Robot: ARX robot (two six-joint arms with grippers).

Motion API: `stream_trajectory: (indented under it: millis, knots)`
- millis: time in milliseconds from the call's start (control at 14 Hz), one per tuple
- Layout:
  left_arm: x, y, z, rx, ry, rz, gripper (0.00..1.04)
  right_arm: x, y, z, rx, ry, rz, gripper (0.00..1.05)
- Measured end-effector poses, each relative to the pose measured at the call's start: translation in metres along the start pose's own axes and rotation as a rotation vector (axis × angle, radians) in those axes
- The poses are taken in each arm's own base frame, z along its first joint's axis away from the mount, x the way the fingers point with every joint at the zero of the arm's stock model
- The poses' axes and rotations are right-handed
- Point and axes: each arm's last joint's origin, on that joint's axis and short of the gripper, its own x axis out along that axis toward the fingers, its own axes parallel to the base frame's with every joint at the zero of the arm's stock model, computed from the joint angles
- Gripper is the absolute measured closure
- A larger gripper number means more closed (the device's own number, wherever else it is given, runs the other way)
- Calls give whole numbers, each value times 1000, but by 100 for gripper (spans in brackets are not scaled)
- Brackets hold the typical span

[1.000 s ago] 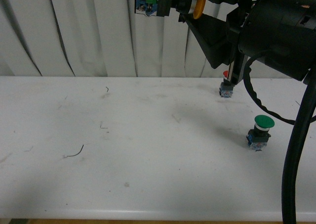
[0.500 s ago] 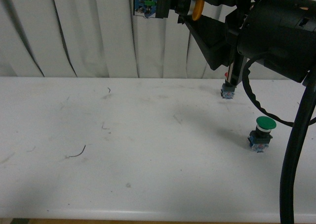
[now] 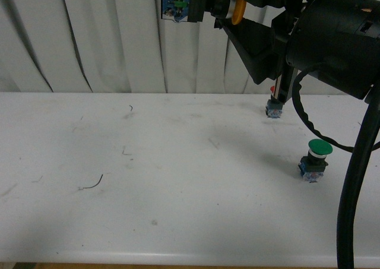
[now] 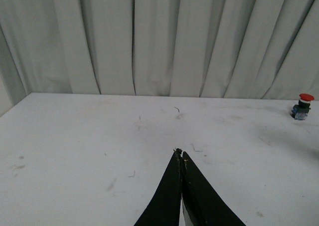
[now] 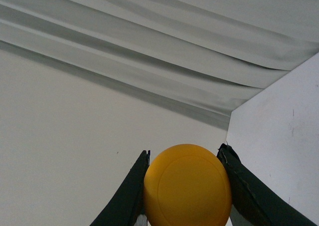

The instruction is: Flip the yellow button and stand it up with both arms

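High above the table, my right gripper (image 3: 224, 9) is shut on the yellow button (image 3: 178, 0). The button lies sideways, its blue-and-black base pointing left and its yellow cap (image 3: 238, 10) against the black fingers. The right wrist view looks straight onto the round yellow button cap (image 5: 187, 186), pinched between both sides of the right gripper (image 5: 185, 151). My left gripper (image 4: 179, 152) is shut with nothing in it, hovering over bare white table (image 4: 75, 151). The left arm does not show in the front view.
A green-capped button (image 3: 314, 160) stands upright at the right of the white table (image 3: 148, 180). A red-capped button (image 3: 273, 107) stands at the back right, partly behind my right arm, and shows as the red button (image 4: 302, 106) in the left wrist view. A thick black cable (image 3: 356, 180) hangs at the right edge. Pleated white curtain behind.
The held yellow button shifts only very slightly at the top of the front view. Nothing else has visibly moved.
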Motion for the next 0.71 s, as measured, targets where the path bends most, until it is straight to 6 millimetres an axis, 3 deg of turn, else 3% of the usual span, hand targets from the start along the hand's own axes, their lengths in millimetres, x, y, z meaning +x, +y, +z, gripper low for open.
stream_trajectory:
  millis: [71, 143, 429, 643, 714]
  knots:
    - [0, 0, 0, 0, 0, 0, 103, -1, -1, 0, 0, -1, -3, 69]
    - [0, 0, 0, 0, 0, 0, 96, -3, -2, 1, -3, 0, -10, 69]
    - [0, 0, 0, 0, 0, 0, 48, -15, 8, 15, -93, -41, 1, 69]
    - [0, 0, 0, 0, 0, 0, 10, -26, 27, 40, -311, -153, 22, 69]
    - [0, 0, 0, 1, 0, 0, 5, -26, 33, 48, -429, -212, -16, 69]
